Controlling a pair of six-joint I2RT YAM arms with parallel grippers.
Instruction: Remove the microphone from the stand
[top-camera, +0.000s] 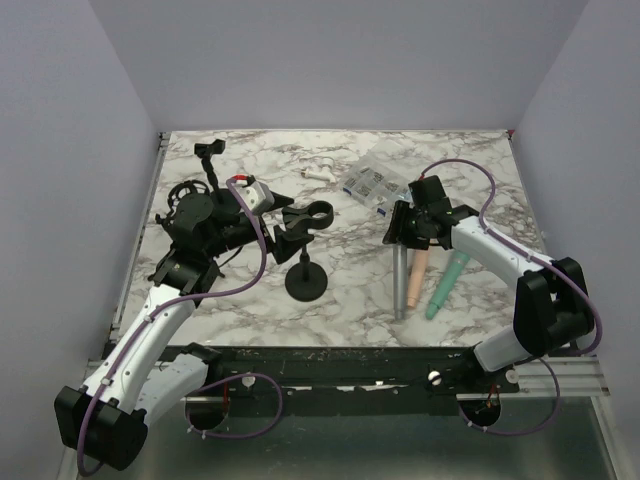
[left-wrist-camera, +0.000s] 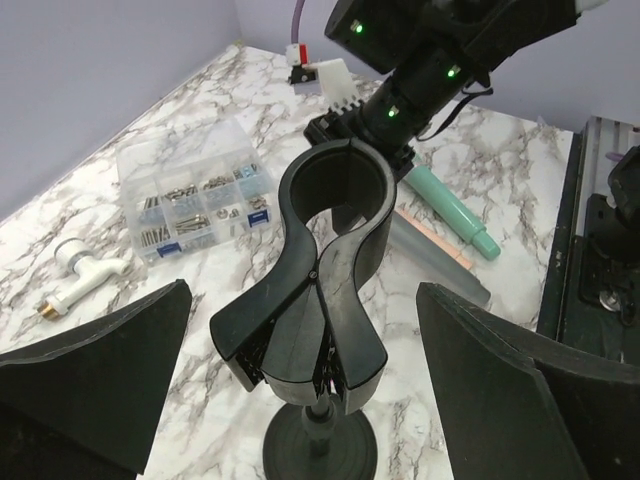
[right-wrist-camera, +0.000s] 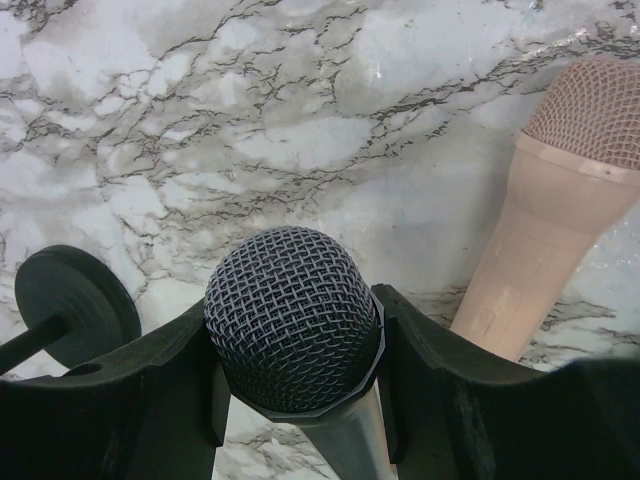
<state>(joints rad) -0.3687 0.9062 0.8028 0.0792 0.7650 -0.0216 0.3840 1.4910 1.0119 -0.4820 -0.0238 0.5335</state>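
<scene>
One grey microphone (right-wrist-camera: 295, 330) sits clamped at its head in the right gripper (top-camera: 402, 226), right of the worktop's centre, beside a peach microphone (top-camera: 418, 272) and a green microphone (top-camera: 447, 285). The left gripper (left-wrist-camera: 305, 385) stands wide open on either side of the stand (left-wrist-camera: 330, 250), apart from its empty clip.

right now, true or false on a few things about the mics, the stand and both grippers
1. The clip on the stand is empty. True.
2. The left gripper is shut on the clip. False: it is open, with a finger on each side of the clip and clear of it.
3. The right gripper is shut on the grey mic. True.
4. The green mic sits in the stand. False: it lies on the table beside the pink mic.
</scene>
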